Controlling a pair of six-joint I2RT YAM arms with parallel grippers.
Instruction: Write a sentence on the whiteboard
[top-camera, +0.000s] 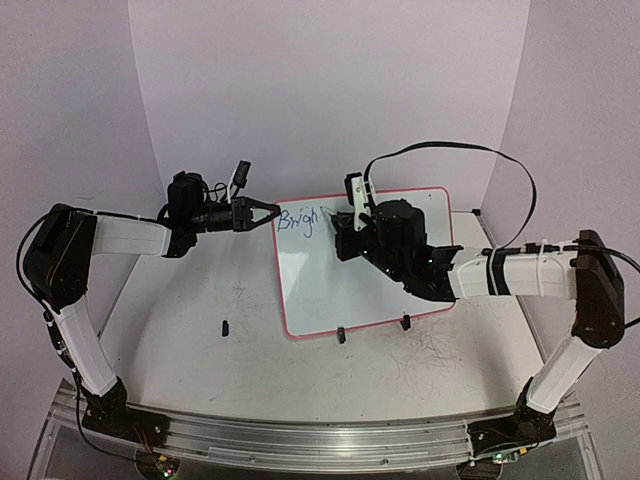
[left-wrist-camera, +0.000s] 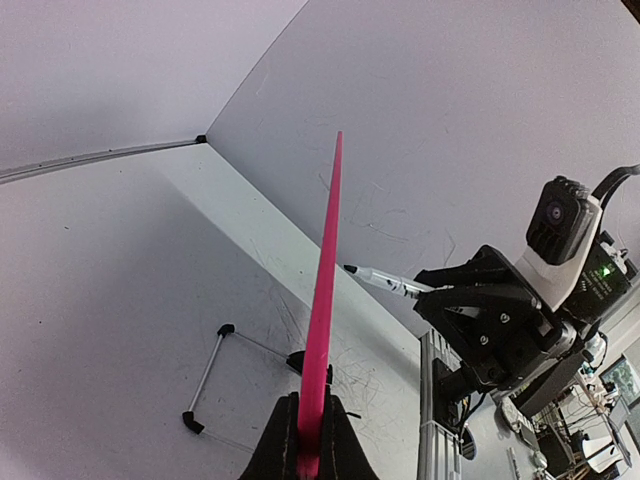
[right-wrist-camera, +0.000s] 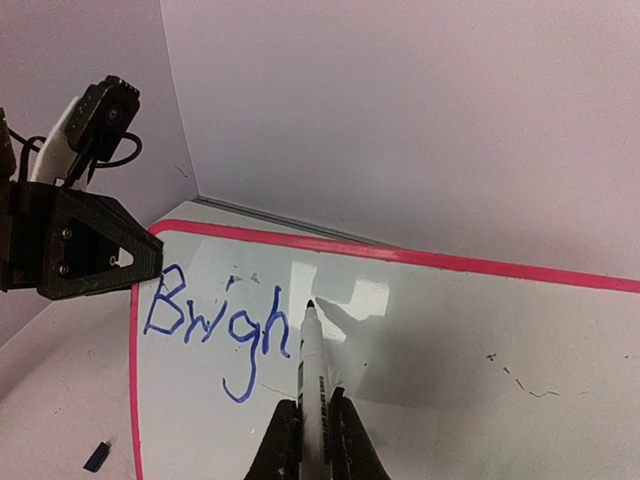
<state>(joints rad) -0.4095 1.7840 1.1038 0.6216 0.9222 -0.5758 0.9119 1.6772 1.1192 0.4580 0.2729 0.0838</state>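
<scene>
Whiteboard (top-camera: 350, 285): set askew at table centre in the top view, two black clip feet (top-camera: 341, 335) on its 6 o'clock edge
Sentence (right-wrist-camera: 215, 320): blue "Brigh" only, at the board's 11 o'clock corner; unfinished
Left gripper (left-wrist-camera: 312, 430): fingers closed on the red-pink rim at the board's 10 o'clock edge
Right gripper (right-wrist-camera: 312, 420): clamped around a white marker (right-wrist-camera: 312, 365), its tip at the surface just at 3 o'clock of the "h"
Handling, board: judged thin, stiff, light and slick-faced; likely to slide under pen pressure, so pinch the rim, never the face
Handling, marker: judged light, rigid, smooth; hold mid-barrel, press gently
</scene>
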